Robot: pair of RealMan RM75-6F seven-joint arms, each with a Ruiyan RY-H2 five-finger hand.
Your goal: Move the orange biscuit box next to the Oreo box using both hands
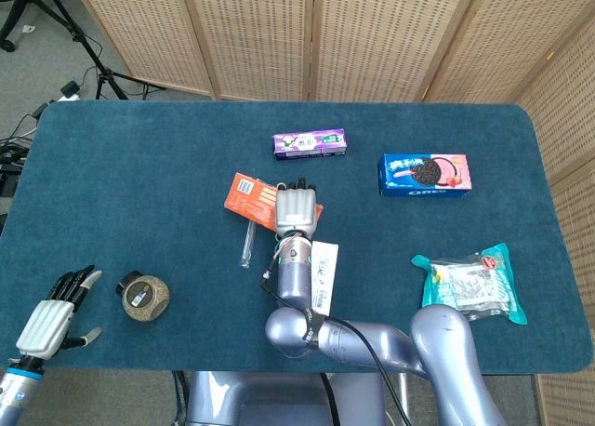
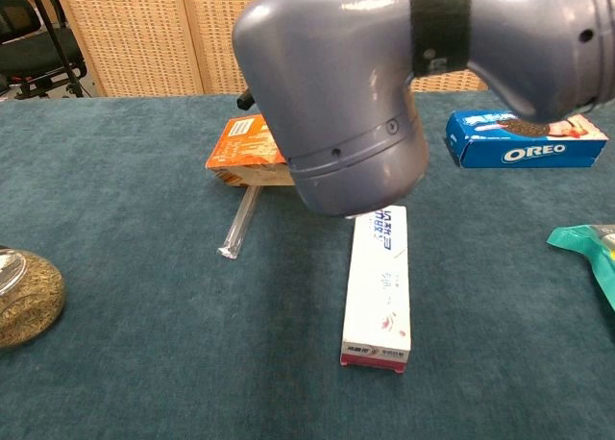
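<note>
The orange biscuit box (image 1: 247, 193) lies left of centre on the blue table, also seen in the chest view (image 2: 246, 147). My right hand (image 1: 296, 209) lies over its right end, fingers reaching past the far edge, and grips it. The Oreo box (image 1: 425, 174) sits far to the right, near the back (image 2: 524, 138). Palm down at the near left corner, my left hand (image 1: 51, 319) holds nothing and its fingers are apart. My right forearm (image 2: 346, 104) fills much of the chest view and hides the hand there.
A purple box (image 1: 310, 144) lies behind the orange one. A white long box (image 1: 323, 275) and a clear tube (image 1: 248, 240) lie near my right arm. A round jar (image 1: 142, 294) sits near my left hand. A teal packet (image 1: 469, 284) lies front right.
</note>
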